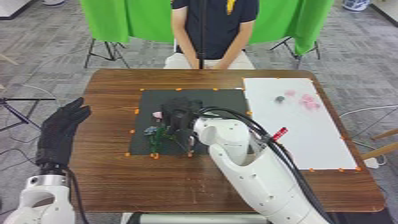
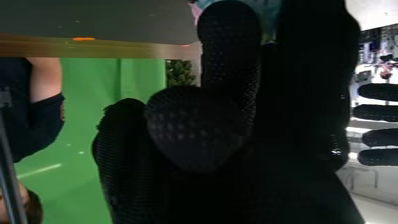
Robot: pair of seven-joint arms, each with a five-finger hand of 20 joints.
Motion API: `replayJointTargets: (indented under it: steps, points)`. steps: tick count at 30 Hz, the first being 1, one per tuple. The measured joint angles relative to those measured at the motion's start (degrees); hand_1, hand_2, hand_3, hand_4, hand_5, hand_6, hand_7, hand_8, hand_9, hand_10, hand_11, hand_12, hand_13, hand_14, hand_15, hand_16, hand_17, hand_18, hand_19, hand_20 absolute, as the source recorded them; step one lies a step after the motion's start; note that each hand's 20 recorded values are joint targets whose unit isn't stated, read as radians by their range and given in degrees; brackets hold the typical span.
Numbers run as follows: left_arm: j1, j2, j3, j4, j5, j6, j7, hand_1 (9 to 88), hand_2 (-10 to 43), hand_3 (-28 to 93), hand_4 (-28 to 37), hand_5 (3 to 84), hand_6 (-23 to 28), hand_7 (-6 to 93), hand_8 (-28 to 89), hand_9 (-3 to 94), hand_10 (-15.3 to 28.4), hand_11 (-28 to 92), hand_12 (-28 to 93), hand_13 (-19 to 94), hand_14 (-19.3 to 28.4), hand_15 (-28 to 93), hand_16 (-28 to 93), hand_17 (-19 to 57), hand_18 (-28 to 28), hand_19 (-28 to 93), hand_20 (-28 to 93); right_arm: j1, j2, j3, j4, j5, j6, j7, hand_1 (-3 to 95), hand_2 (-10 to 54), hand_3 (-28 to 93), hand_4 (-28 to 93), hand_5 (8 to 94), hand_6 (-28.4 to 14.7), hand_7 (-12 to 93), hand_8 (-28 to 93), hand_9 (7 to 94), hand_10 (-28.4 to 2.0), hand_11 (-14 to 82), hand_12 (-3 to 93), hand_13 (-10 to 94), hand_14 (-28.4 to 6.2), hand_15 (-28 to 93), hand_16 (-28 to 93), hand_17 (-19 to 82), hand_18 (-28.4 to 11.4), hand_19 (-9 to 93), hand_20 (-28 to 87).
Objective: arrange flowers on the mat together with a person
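Observation:
The right hand is low over the black mat, beside a pink flower and a blue-grey flower. Green stems run toward the mat's near edge. What the right hand holds, if anything, cannot be told. Off the table's left edge is the left hand, open with straight fingers. In the right wrist view, the right hand's glove has pink and teal bits beyond it, and the left hand appears farther off.
A white sheet with pink patches and a grey-green spot lies right of the black mat. Orange markers line both. A red tag is by the right forearm. Brown tabletop shows left of the mat.

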Motion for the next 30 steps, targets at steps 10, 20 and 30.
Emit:
replayJointTargets:
  steps: [10, 20, 30]
  points:
    - [-0.2, 0.07, 0.00, 0.06, 0.11, -0.58, -0.23, 22.4, 1.0, 64, -25.8, 44.8, 4.2, 12.8, -5, 43.6, 13.5, 17, 14, 32, 16.1, 9, 5, 2.2, 10.3, 3, 13, 0.1, 0.8, 0.4, -0.6, 1.1, -0.4, 0.3, 75.8, -9.5, -28, 52, 72.2, 5.3, 17, -7, 93.7, -8.8, 33.6, 17.9, 94, 0.1, 61, 18, 72, -9.7, 93, 45]
    - [-0.5, 0.07, 0.06, 0.07, 0.27, -0.88, -0.20, 22.6, 0.9, 63, -25.6, 44.8, 4.2, 12.9, -5, 43.6, 13.5, 17, 14, 32, 16.2, 9, 5, 2.2, 10.3, 3, 13, -0.8, 2.6, 2.7, -5.2, 10.0, 0.5, 3.2, 75.1, -9.5, -28, 48, 75.0, 3.7, 17, -2, 93.7, -8.6, 34.5, 19.0, 94, 0.2, 62, 18, 72, -9.9, 93, 46]
    - [-0.7, 0.34, 0.36, -1.04, 3.41, -1.43, 0.10, 22.9, 1.0, 63, -25.3, 45.2, 4.2, 13.3, -5, 43.8, 13.5, 17, 15, 33, 16.1, 9, 5, 2.3, 10.3, 3, 13, -14.6, 9.6, 22.4, -23.7, 38.7, 30.6, 3.2, 23.1, 0.4, 73, -15, 71.9, 0.4, 17, -10, 79.4, -15.5, 16.4, 19.0, 76, -11.9, 31, 25, 45, -16.2, 72, 32]
